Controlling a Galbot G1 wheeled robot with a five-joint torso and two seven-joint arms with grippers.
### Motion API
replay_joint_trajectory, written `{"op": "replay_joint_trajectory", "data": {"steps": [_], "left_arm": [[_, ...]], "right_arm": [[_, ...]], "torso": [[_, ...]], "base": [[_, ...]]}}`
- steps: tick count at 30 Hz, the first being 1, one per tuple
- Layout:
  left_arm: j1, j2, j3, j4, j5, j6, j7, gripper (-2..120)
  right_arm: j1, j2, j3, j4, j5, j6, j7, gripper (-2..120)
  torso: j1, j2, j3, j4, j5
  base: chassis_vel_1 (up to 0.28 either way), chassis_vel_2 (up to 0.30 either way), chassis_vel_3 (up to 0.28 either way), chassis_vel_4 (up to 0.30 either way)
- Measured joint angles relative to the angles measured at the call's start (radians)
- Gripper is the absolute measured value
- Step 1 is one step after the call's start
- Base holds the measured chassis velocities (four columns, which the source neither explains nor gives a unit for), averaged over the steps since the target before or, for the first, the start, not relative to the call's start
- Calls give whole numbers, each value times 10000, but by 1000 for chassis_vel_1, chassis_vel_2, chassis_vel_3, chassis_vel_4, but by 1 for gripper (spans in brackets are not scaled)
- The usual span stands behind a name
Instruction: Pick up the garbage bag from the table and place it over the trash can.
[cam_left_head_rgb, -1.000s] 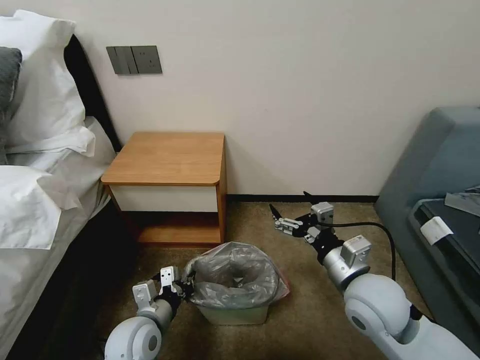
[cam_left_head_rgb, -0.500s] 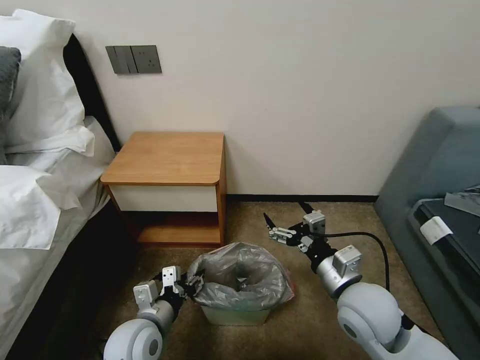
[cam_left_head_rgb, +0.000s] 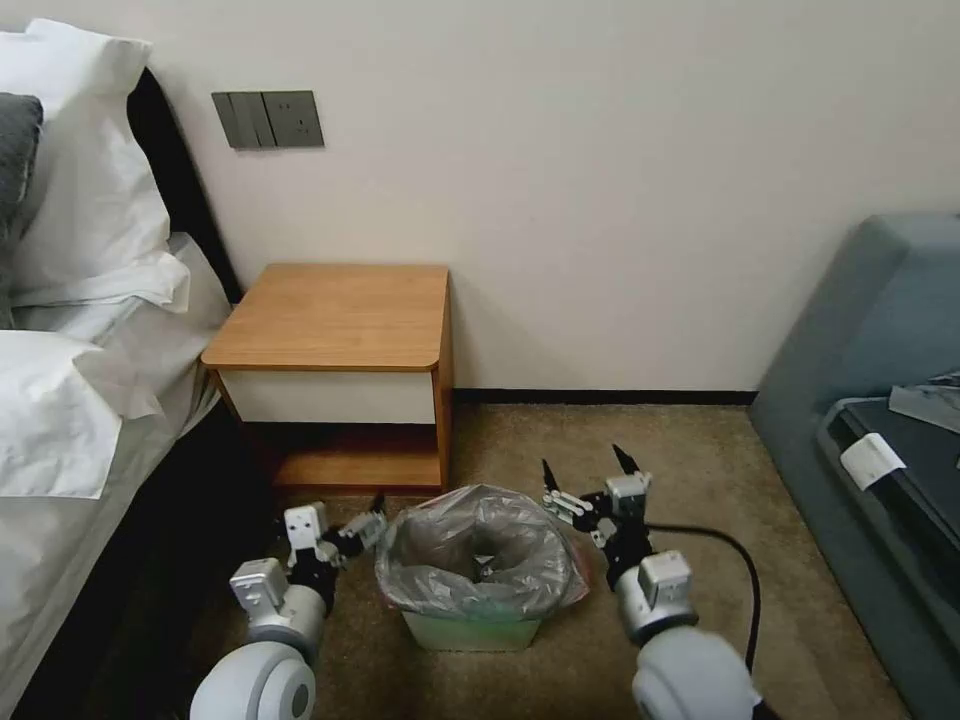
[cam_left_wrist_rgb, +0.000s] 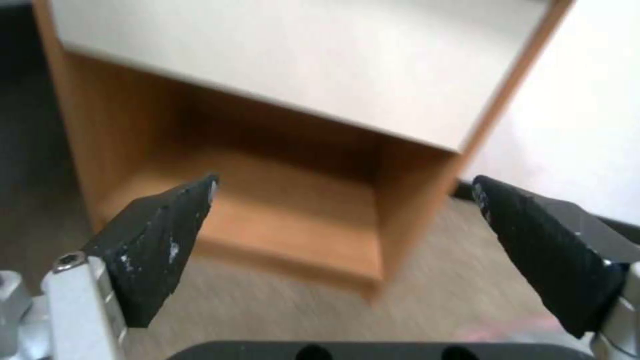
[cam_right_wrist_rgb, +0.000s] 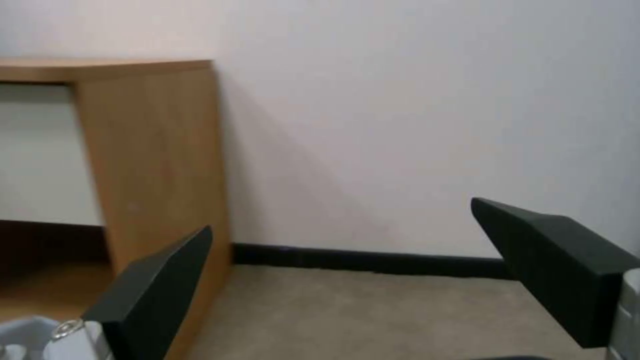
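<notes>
While I watch from the head camera, nearest me sits the small pale green plastic trash can (cam_left_head_rgb: 470, 630) on the tan carpet floor (cam_left_head_rgb: 700, 480), with the thin crinkled translucent grey garbage bag (cam_left_head_rgb: 475, 555) draped over its rim. The bag's mouth gapes in a rumpled ring, its folds billow out past the rim on all sides, and a pinkish-red edge peeks out low on each side.

My left claw (cam_left_head_rgb: 372, 512) hangs just beside the bag's left side, fingers spread and holding nothing; its wrist camera shows both dark fingertips (cam_left_wrist_rgb: 160, 235) wide apart. My right claw (cam_left_head_rgb: 585, 470) sits just beside the bag's right rear, also spread, clear of the plastic, its black pads (cam_right_wrist_rgb: 560, 260) well separated.

Farther back stands the orange-brown wooden nightstand surface (cam_left_head_rgb: 335, 315) with its white drawer front, against the pale wall (cam_left_head_rgb: 600, 200).
</notes>
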Motion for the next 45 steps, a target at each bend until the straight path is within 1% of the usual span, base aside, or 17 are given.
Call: {"op": "replay_joint_trajectory", "data": {"steps": [1,2,3,6,11,45], "left_arm": [[-34,66,-40,272,337,-496,152,100],[-53,173,-100,570,777,-935,375,97],[-53,173,-100,570,777,-935,375,97],[-42,312,-178,984,1112,-1399,684,88],[40,302,-185,1048,1143,-1470,903,84],[46,298,-177,1012,1080,-1354,894,84]], "right_arm": [[-157,166,238,-90,-221,299,-78,100],[-343,347,563,-177,-436,638,-205,100],[-343,347,563,-177,-436,638,-205,100],[-566,618,1056,-218,-531,959,-489,100],[-610,710,1190,-221,-465,1009,-721,100],[-561,653,1137,-192,-374,948,-729,100]], "torso": [[0,0,0,0,-1],[0,0,0,0,-2],[0,0,0,0,-2],[0,0,0,1,-1],[0,0,0,2,1],[0,0,0,2,1]], "base": [[0,0,0,0],[0,0,0,0],[0,0,0,0],[0,0,0,0],[0,0,0,0],[0,0,0,0]]}}
